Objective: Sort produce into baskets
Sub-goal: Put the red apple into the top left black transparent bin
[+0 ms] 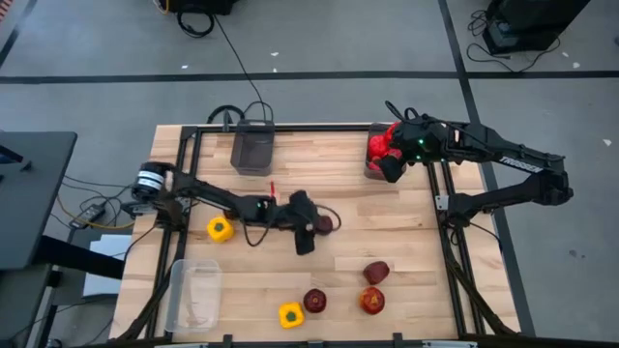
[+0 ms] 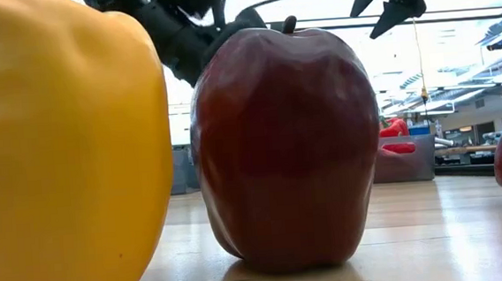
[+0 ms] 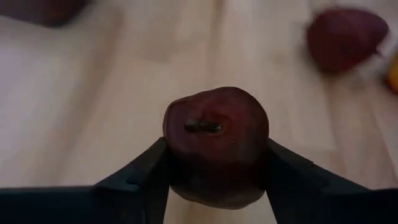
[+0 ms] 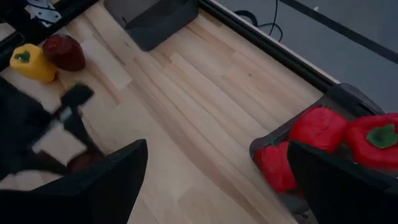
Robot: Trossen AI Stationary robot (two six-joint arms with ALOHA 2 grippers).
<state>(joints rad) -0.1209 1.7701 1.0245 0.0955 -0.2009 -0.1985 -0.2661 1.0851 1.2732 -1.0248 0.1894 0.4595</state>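
Observation:
My left gripper (image 1: 317,225) is at the table's middle, shut on a dark maroon fruit (image 3: 216,146), which also shows in the high view (image 1: 325,224). My right gripper (image 4: 224,186) is open and empty, just above the near left corner of the right dark bin (image 1: 379,162). That bin holds red peppers (image 4: 320,127). The left dark bin (image 1: 253,150) stands at the far edge. The clear tub (image 1: 193,295) stands at the near left. Two yellow peppers (image 1: 220,229) (image 1: 290,314) and four reddish fruits (image 1: 315,301) (image 1: 376,273) (image 1: 372,301) rest on the table. My left gripper pinches the maroon fruit by its two opposite sides (image 3: 171,155) between its two fingers (image 3: 146,177). The fruit's stem end (image 3: 202,126) faces back toward the wrist. The fingers slant down from the table's left. The fruit's underside does not touch the table.
A dark frame (image 1: 319,128) runs around the table top. In the low view a yellow pepper (image 2: 57,154) and a maroon fruit (image 2: 282,147) stand close in front and hide most of the table. Bare wood lies between the two dark bins.

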